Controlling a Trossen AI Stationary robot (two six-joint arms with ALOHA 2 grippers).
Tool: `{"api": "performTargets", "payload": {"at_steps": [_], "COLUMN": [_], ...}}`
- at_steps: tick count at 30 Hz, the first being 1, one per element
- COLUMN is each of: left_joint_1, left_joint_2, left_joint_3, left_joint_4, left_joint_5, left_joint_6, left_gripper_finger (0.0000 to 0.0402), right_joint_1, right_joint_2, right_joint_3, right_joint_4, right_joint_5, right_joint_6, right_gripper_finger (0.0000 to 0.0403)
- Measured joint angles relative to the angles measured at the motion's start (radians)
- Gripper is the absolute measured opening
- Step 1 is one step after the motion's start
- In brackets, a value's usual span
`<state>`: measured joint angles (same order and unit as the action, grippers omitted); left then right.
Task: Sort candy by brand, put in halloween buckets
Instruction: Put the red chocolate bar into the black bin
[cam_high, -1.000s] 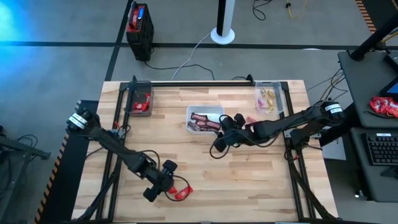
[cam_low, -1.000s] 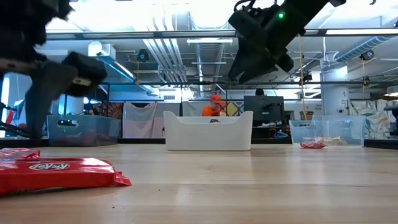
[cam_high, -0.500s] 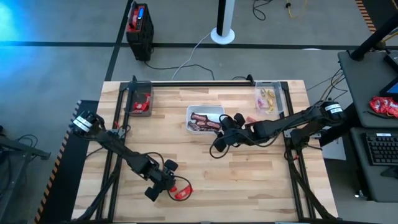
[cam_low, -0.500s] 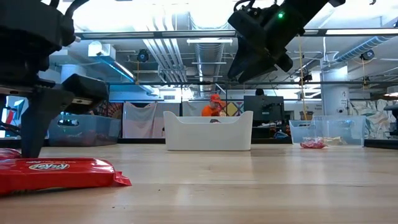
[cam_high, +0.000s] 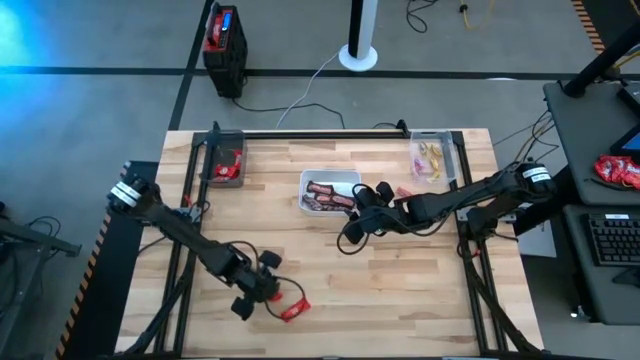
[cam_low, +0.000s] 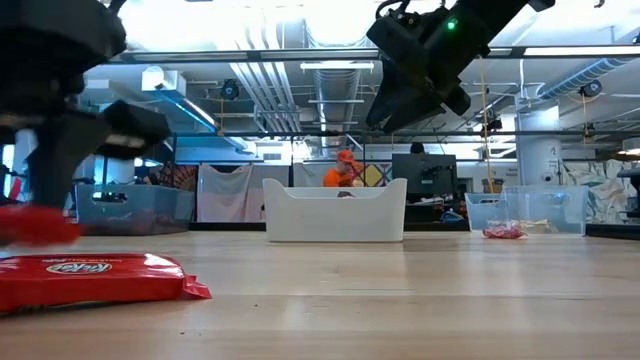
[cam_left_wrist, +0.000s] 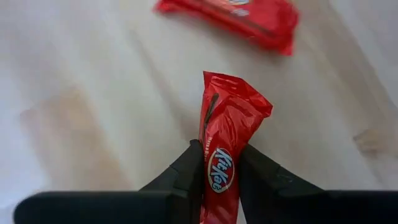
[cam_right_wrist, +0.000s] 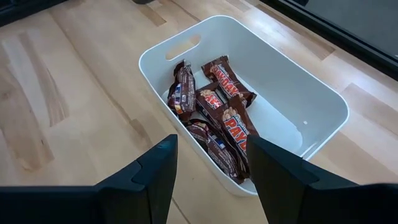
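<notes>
Left wrist view: left gripper (cam_left_wrist: 219, 163) clamped on a red KitKat bar (cam_left_wrist: 225, 134), jaws pressed on both sides of the wrapper, bar lifted clear of the worktop (cam_left_wrist: 93, 81). Second red KitKat bar (cam_left_wrist: 233, 14) flat on the wood just beyond.

High view: left gripper (cam_high: 262, 287) near the front edge of the worktop (cam_high: 330, 290), left of centre; second red KitKat bar (cam_high: 290, 310) just beside it, toward the front. Right gripper (cam_high: 362, 205) over mid-worktop, at the right end of the white tray (cam_high: 329, 191).

Low view: second red KitKat bar (cam_low: 95, 278) nearest the camera, lying flat; red KitKat bar (cam_low: 35, 226) held raised above it, blurred. White tray (cam_low: 335, 212) farther back at centre, right gripper (cam_low: 415, 75) hanging above it.

Right wrist view: right gripper (cam_right_wrist: 208, 171) with jaws apart, holding nothing, poised over the near rim of the white tray (cam_right_wrist: 311, 99). Several dark brown bars (cam_right_wrist: 214, 118) piled inside the tray.

High view, far edge: left clear tub (cam_high: 224, 160) at the far left corner, holding red wrappers (cam_high: 227, 163). Right clear tub (cam_high: 433, 158) at the far right corner, holding yellow-gold pieces (cam_high: 430, 152). One pink-red sweet (cam_high: 404, 191) loose on the worktop between tray and right tub. Person in an orange cap (cam_low: 345, 170) in the room behind
</notes>
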<state>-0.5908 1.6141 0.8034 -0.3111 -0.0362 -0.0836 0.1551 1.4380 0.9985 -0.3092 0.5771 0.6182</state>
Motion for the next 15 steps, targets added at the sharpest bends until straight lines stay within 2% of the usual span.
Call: {"api": "performTargets", "payload": {"at_steps": [2,5,11,15], "left_joint_1": [0.007,0.028,0.115,0.249], "left_joint_2": [-0.043,-0.131,-0.348,-0.5], "left_joint_3": [0.001,0.0,-0.014,-0.038], "left_joint_4": [-0.056,-0.161,-0.323,-0.416], "left_joint_5": [-0.054,-0.198,-0.584,-0.689], "left_joint_6": [-0.023,-0.068,-0.136,-0.19], "left_gripper_finger": [0.0061,0.0061,0.0061,0.006], "right_joint_1": [0.0,0.0,0.0,0.0], "right_joint_2": [0.0,0.0,0.0,0.0], "right_joint_3": [0.0,0.0,0.0,0.0], "right_joint_4": [0.0,0.0,0.0,0.0], "right_joint_5": [0.0,0.0,0.0,0.001], "right_joint_6": [0.0,0.0,-0.009,-0.013], "right_gripper_finger": [0.0185,0.0185,0.0185,0.0185]}}
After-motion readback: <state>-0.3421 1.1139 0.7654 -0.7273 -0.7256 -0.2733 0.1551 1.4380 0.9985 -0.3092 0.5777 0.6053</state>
